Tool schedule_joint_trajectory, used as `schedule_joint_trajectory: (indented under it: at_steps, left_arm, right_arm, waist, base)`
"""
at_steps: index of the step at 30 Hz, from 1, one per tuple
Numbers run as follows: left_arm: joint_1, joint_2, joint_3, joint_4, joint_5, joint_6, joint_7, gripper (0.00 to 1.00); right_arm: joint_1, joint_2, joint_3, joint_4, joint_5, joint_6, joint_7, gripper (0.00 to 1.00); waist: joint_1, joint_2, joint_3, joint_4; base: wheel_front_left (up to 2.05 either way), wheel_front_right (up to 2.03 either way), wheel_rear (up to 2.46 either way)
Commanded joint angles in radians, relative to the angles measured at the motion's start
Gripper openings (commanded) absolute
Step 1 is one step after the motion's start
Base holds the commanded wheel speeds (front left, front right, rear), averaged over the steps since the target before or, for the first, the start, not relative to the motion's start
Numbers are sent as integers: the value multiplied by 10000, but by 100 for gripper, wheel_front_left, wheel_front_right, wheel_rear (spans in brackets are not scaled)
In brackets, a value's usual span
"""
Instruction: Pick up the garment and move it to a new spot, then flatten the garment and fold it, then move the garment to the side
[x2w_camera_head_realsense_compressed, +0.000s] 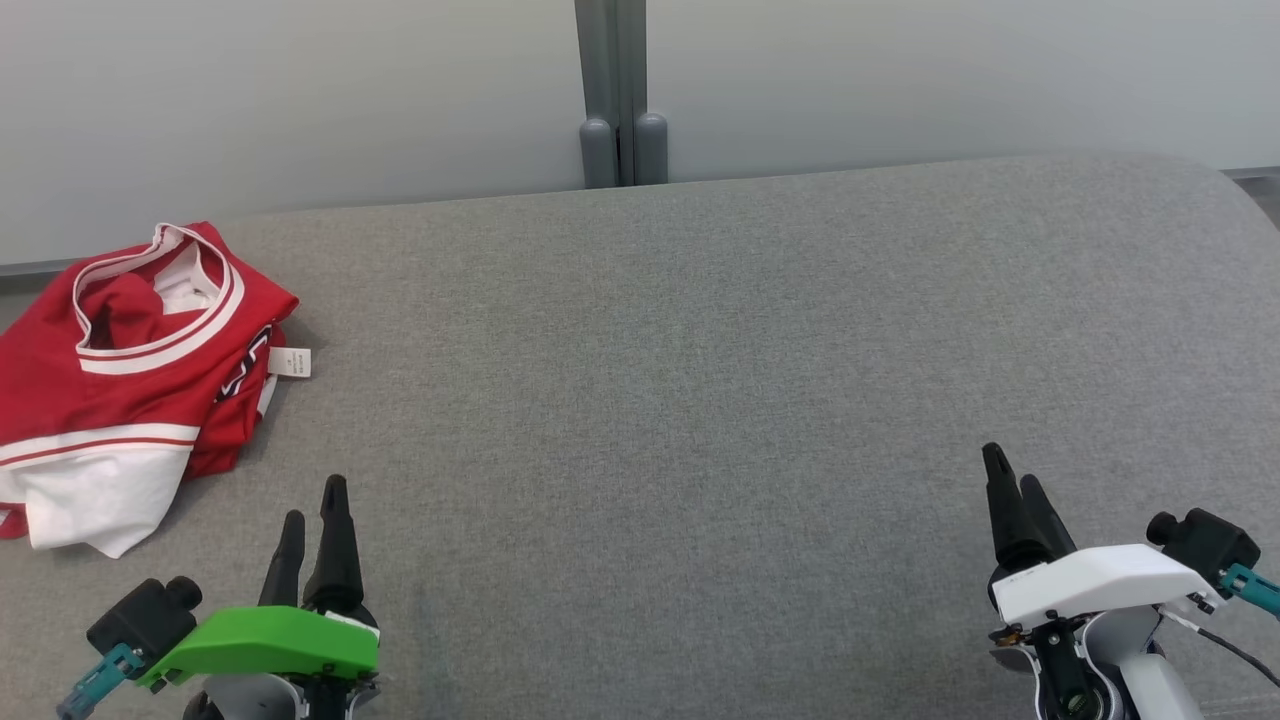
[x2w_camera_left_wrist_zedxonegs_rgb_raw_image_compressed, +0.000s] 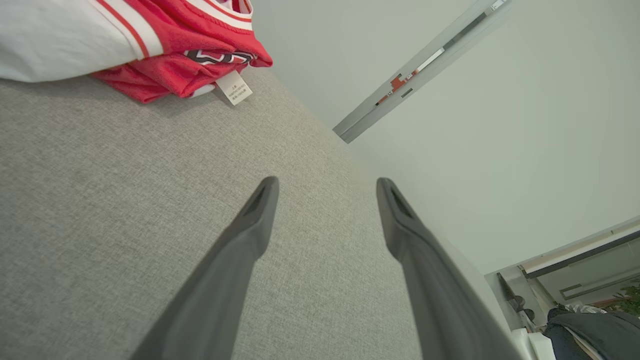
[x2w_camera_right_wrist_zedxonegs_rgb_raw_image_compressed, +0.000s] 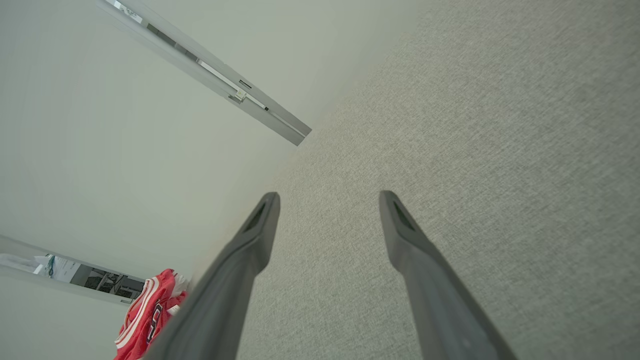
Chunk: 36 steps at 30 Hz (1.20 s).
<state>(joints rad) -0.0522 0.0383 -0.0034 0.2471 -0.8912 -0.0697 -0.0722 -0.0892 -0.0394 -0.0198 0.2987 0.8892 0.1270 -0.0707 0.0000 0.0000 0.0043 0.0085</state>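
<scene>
The garment (x2w_camera_head_realsense_compressed: 130, 380) is a red and white jersey, bunched in a heap at the far left of the grey padded surface (x2w_camera_head_realsense_compressed: 680, 380), with a white label sticking out on its right side. It also appears at the top left in the left wrist view (x2w_camera_left_wrist_zedxonegs_rgb_raw_image_compressed: 150, 45) and at the bottom left in the right wrist view (x2w_camera_right_wrist_zedxonegs_rgb_raw_image_compressed: 150, 315). My left gripper (x2w_camera_head_realsense_compressed: 315, 500) hovers open at the lower left, just below and to the right of the garment, holding nothing. Far from the garment, at the lower right, my right gripper (x2w_camera_head_realsense_compressed: 1015, 470) is open and empty.
A pale wall runs behind the surface, with a grey vertical post (x2w_camera_head_realsense_compressed: 620, 90) at its middle. The surface's far edge meets the wall. Its right corner (x2w_camera_head_realsense_compressed: 1230, 190) curves away.
</scene>
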Motion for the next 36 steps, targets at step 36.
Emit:
schedule_joint_trajectory:
  at_steps: [36]
  left_arm:
    - [-329,195,-795,-308,4890,495,-1070,100]
  right_arm:
    - [-292,-100,448,-308,-4668,49,-894,100]
  waist:
    - [0,0,64,110]
  base:
    - [0,0,0]
